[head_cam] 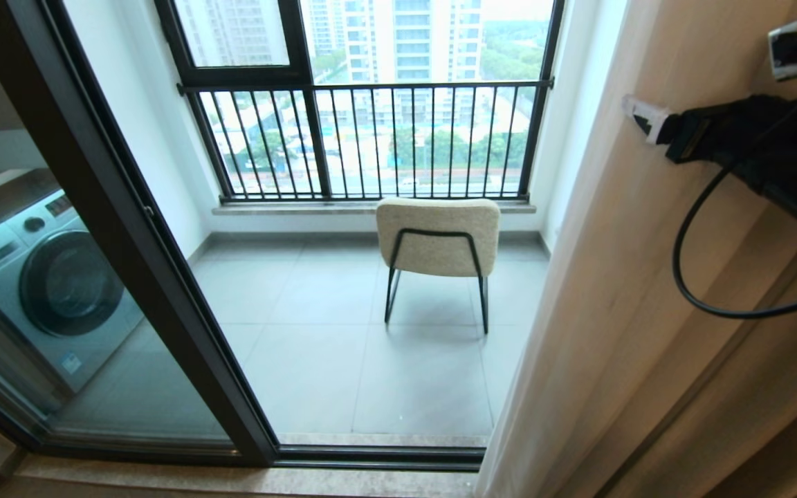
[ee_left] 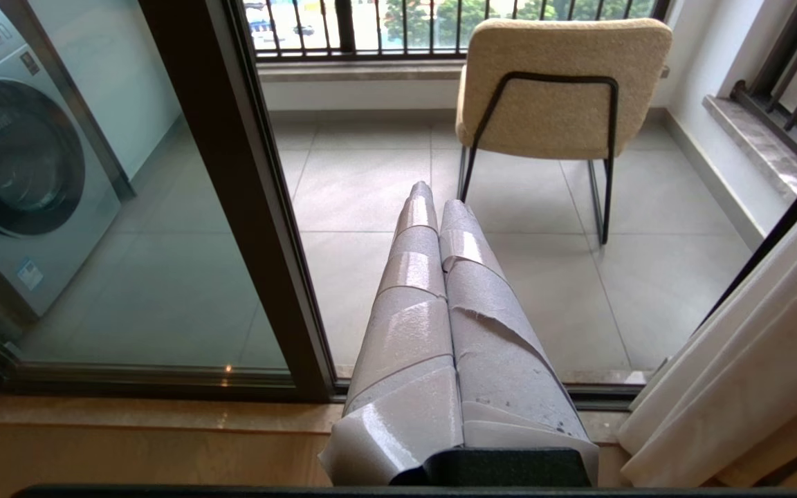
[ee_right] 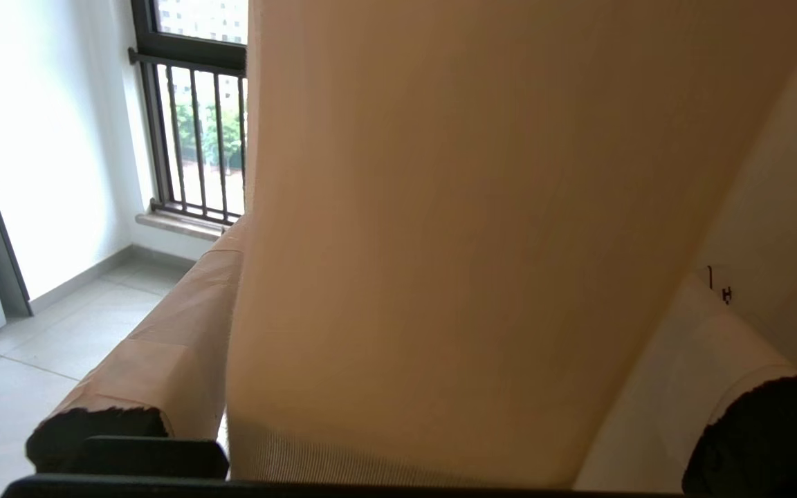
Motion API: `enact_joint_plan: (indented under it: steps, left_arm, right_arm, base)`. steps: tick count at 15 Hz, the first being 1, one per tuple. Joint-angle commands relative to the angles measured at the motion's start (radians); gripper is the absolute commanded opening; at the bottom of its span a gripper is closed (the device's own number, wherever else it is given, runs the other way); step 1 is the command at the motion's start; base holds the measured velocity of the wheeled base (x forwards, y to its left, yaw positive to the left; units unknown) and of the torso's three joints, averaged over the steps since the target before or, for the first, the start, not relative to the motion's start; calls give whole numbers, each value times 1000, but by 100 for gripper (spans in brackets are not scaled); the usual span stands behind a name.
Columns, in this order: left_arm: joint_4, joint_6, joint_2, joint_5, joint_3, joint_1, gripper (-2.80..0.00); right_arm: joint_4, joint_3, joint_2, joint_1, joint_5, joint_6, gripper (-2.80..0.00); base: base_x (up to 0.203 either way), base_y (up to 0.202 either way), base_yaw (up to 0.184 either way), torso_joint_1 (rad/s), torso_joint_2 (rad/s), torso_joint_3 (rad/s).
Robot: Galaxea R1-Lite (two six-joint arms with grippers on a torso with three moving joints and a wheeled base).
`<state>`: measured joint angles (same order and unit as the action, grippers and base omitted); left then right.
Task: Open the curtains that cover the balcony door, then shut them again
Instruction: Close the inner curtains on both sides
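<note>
One relation decides the coming move: the gathered curtains (head_cam: 620,290) hang as a tall vertical band down the right side of the head view, and the right tool (ee_right: 398,415) already straddles that band. In the right wrist view its two taped fingers (ee_right: 163,353) stand spread wide, one at the lower left of the frame and the other at the lower right, with a broad fold of the fabric filling the gap between them; they are not pressed onto it, so nothing is gripped yet. In the head view the right arm shows at the upper right of the frame, up against the cloth, with a black cable looping below it. The curtain's long axis runs top to bottom, across the tool's opening, which suits a pinch on the fold. The balcony door (head_cam: 115,228), its dark frame slanting through the left half of the head view, stands uncovered, with the balcony chair (head_cam: 438,238) and the railing visible beyond, so the opening half looks done and I judge the closing pull, leftward across the frame, is what remains. The left tool (ee_left: 432,200) sits in the middle of its own wrist view, fingers pressed together and holding nothing, well apart from the curtain at that frame's right edge; the right arm is clearly the nearer one.
</note>
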<state>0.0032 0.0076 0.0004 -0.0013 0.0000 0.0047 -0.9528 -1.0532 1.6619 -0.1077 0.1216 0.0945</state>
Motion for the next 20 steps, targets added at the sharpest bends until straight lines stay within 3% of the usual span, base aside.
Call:
enact_joint_plan:
  steps: [1,7,18,19,20]
  left_arm:
    - [1,0,0,0,-1,1,-280]
    - [0,0,0,0,0,0,-280]
    - [0,0,0,0,-1,0,-280]
    - [0,0,0,0,0,0,-280]
    - [1,0,0,0,0,0,-280]
  right_arm:
    - [-6,-9,12,4,1,2,0]
    - [-73,-22,52,31,1,-1,0]
    - [-77,-15,26,34,4,16,0]
    - [-75,-13,22,34,4,16,-280]
    - [-73,-13,21,34,4,16,-280]
  base:
    - [0,0,0,0,0,0]
    - [0,0,0,0,0,0]
    - [0,0,0,0,0,0]
    - [0,0,0,0,0,0]
    - [0,0,0,0,0,0]
